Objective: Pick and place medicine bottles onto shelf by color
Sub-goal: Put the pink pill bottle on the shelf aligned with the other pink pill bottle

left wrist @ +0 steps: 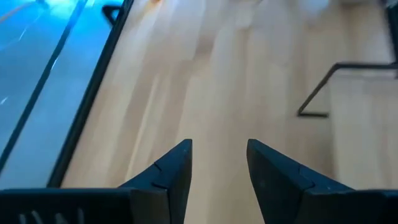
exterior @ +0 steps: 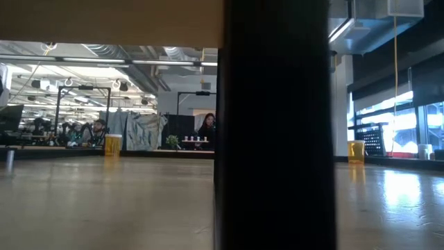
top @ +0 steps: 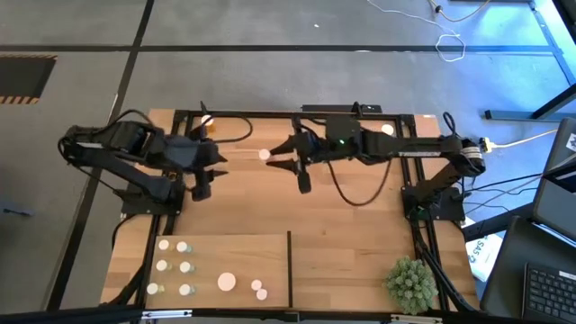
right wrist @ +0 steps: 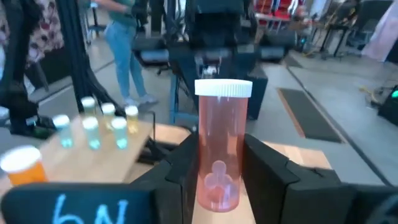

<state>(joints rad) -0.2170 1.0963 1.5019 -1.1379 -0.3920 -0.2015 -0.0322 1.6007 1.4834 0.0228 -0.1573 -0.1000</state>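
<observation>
One pink bottle (right wrist: 219, 149) stands clamped between the fingers of the right gripper (top: 267, 158), held upright above the upper middle of the table (top: 351, 234) in the overhead view. The left gripper (top: 203, 184), at middle left, has its fingers parted with nothing between them and moves over bare wood. On the shelf (top: 225, 247) at lower left, greenish bottles (top: 184, 266) stand in rows and white-capped ones (top: 227, 282) sit just left of the divider (top: 290, 268). This looks like the carry step; next, I judge, the held bottle must travel to a free patch of shelf apart from the greenish group and be lowered upright before release.
</observation>
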